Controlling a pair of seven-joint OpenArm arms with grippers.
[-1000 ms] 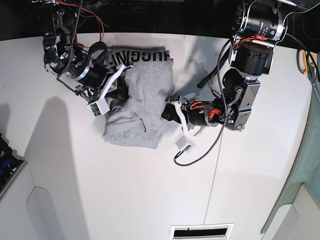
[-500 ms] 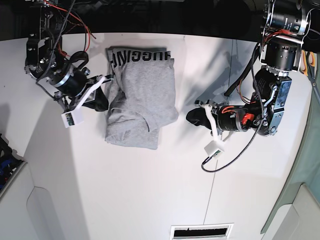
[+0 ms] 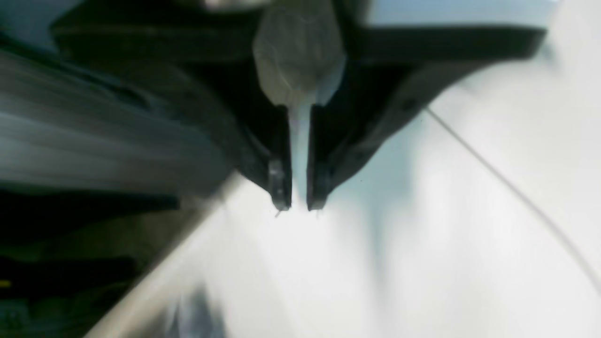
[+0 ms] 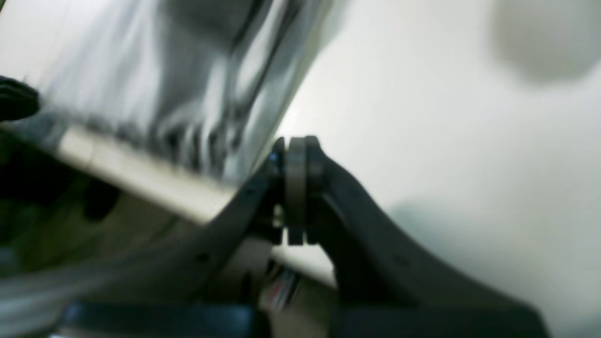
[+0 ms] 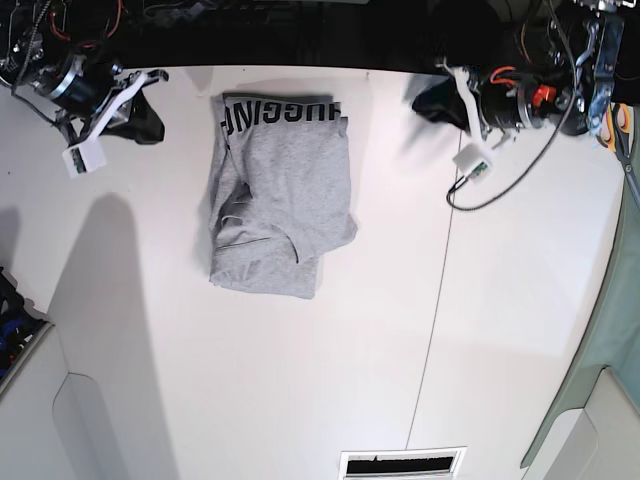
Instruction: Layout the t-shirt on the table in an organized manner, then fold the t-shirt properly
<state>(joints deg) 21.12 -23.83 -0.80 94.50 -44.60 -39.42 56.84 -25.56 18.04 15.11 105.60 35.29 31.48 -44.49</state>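
Observation:
The heather-grey t-shirt [image 5: 282, 190] lies folded in a rough rectangle on the white table [image 5: 300, 380]. Its black lettering runs along the far edge, and one flap sticks out on the right. My left gripper [image 5: 432, 100] is at the table's far right edge, well apart from the shirt. In the left wrist view, the left gripper [image 3: 298, 206] has its fingers almost together with nothing between them. My right gripper [image 5: 150, 118] is at the far left corner. In the right wrist view, the right gripper [image 4: 296, 188] has its fingers pressed together and empty. Both wrist views are blurred.
A thin dark seam [image 5: 432, 330] runs across the table right of the shirt. A green-grey cloth [image 5: 600, 350] hangs off the right edge. A vent slot [image 5: 400, 463] sits at the near edge. A dark bin [image 5: 15, 325] stands at the left.
Both arms have pulled away from the shirt's sides to the table's far corners. The shirt stays folded in place.

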